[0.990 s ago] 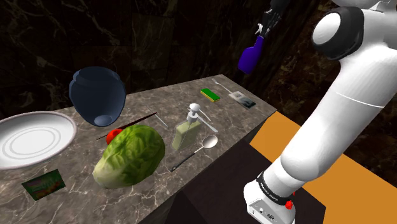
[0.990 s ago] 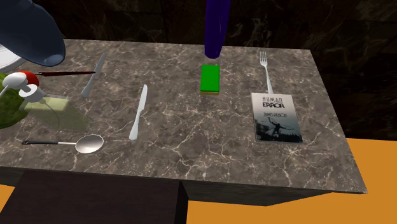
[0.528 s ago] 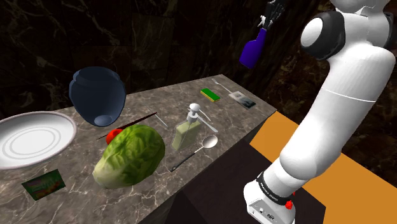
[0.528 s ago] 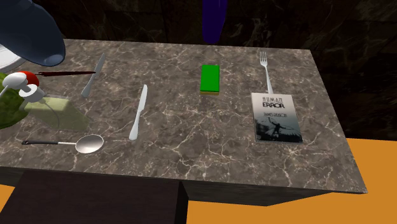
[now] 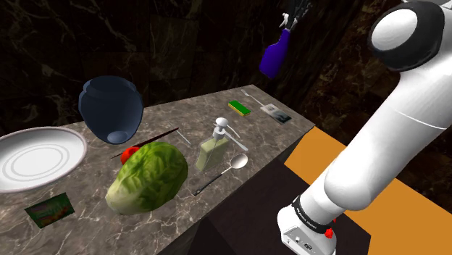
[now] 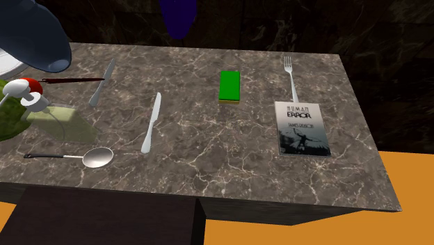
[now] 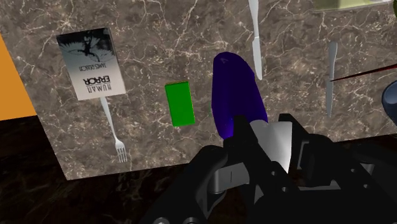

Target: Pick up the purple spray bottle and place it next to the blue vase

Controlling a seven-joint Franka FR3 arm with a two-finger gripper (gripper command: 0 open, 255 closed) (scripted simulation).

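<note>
Glossy purple spray bottle (image 5: pixel 273 59), nearer blue vase (image 5: pixel 110 107)

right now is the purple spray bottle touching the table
Apart. The shoulder view shows the purple spray bottle hanging high above the table, with a clear gap between them.

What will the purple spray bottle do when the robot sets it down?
The purple spray bottle hangs from the pincer by its top, so it might swing a little. It looks tall and narrow, so it could tip over easily. Its smooth body probably slides if pushed.
</note>
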